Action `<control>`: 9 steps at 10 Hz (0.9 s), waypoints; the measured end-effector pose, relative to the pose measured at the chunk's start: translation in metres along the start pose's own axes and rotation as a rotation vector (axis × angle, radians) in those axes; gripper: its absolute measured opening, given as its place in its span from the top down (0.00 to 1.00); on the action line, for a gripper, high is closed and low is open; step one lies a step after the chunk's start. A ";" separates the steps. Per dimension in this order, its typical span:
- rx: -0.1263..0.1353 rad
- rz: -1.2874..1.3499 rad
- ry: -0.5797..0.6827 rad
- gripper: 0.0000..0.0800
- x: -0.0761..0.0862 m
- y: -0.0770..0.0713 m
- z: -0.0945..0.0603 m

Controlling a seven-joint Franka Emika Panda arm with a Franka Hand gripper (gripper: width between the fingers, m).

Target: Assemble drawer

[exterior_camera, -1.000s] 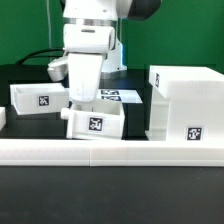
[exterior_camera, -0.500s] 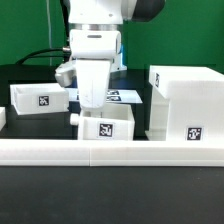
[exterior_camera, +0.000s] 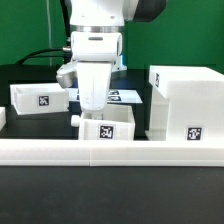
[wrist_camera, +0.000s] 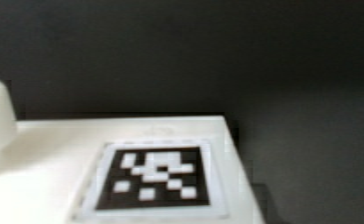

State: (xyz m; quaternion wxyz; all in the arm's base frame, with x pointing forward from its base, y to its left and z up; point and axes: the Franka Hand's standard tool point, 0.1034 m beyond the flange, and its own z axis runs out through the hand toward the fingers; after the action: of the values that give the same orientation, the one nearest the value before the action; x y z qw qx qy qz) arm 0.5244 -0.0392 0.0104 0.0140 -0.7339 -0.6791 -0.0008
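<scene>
The drawer lies in three parts in the exterior view. The tall open-fronted box (exterior_camera: 185, 104) stands at that view's right. One shallow tray (exterior_camera: 40, 98) sits at the left. A second tray (exterior_camera: 108, 126), with its knob (exterior_camera: 76, 119) pointing left, sits square in the middle, next to the box. My gripper (exterior_camera: 94, 106) reaches down onto this tray's back wall and seems shut on it; the fingertips are hidden. The wrist view shows this tray's tag (wrist_camera: 156, 177) on its white face, very close and blurred, with no fingers in sight.
The long low white border rail (exterior_camera: 110, 152) runs across the front. The marker board (exterior_camera: 124, 96) lies flat behind the middle tray. Black cables lie at the back left, in front of a green backdrop.
The middle tray has turned from tilted to square and shifted right toward the box, moving with my gripper. In the last half second almost nothing moved.
</scene>
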 end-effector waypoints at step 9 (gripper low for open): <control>-0.012 -0.022 0.011 0.95 0.019 0.013 -0.004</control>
State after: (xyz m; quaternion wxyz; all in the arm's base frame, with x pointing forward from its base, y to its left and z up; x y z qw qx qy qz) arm 0.5385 -0.0212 0.0146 0.0134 -0.7263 -0.6872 -0.0091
